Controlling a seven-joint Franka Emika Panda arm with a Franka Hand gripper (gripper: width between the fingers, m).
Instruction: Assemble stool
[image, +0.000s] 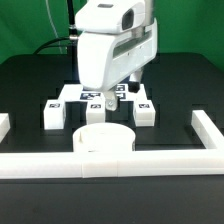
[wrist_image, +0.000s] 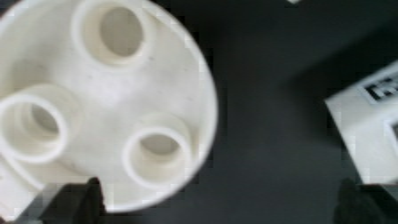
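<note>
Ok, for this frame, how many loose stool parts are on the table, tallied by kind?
Round seat: 1
Legs: 3
Total: 4

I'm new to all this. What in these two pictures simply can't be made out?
- Exterior view: the white robot arm hides the middle of the flat white marker board.
- Wrist view: the thick round white plastic seat is cut off by the picture's edge.
- Wrist view: a white tagged piece is blurred and cut off; which part it is cannot be told.
</note>
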